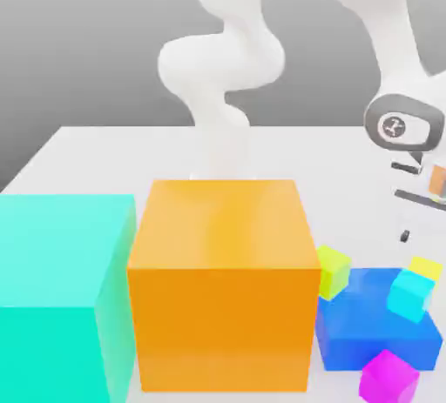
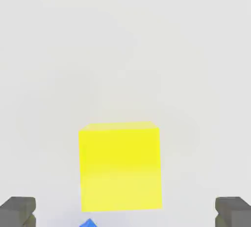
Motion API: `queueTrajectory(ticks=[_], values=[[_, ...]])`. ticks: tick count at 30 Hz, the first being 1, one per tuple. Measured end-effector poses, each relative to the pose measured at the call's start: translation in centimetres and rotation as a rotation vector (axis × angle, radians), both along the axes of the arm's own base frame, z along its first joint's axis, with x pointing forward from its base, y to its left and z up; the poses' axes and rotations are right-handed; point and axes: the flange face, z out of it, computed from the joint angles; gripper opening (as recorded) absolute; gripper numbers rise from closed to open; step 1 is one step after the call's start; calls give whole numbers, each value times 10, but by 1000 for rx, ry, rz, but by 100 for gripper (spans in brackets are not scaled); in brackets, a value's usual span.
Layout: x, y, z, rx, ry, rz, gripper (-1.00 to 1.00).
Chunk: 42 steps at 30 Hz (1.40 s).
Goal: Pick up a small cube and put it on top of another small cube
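Observation:
The small cube point(image 2: 120, 167), plain bright yellow, rests on the white table straight below my hand, seen between my two dark fingers point(image 2: 17, 211). In the exterior view this small cube point(image 1: 425, 268) sits at the far right, behind a cyan cube point(image 1: 408, 295) and beside the blue block point(image 1: 375, 327). My gripper point(image 1: 424, 234) hangs open just above it, apart from it and holding nothing; in the hand view the gripper point(image 2: 125, 211) has its jaws spread wider than the cube.
A big orange block point(image 1: 222, 284) and a big teal block point(image 1: 61, 297) fill the front. A lime cube point(image 1: 333, 271) leans by the blue block, whose corner point(image 2: 88, 222) also peeks in. A magenta cube point(image 1: 389, 378) lies in front. White table point(image 1: 104, 153) stretches behind.

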Motion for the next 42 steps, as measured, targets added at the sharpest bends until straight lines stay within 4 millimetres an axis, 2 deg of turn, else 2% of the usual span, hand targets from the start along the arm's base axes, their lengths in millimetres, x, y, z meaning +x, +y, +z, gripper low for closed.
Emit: queueTrajectory(ticks=[16,27,28,42], values=[[-7,3,-47,1,62,1,0],[1,-2,-60,-5,-17,2,0],[1,-2,-60,-4,-24,2,-100],[-5,0,-57,-5,36,0,-100]])
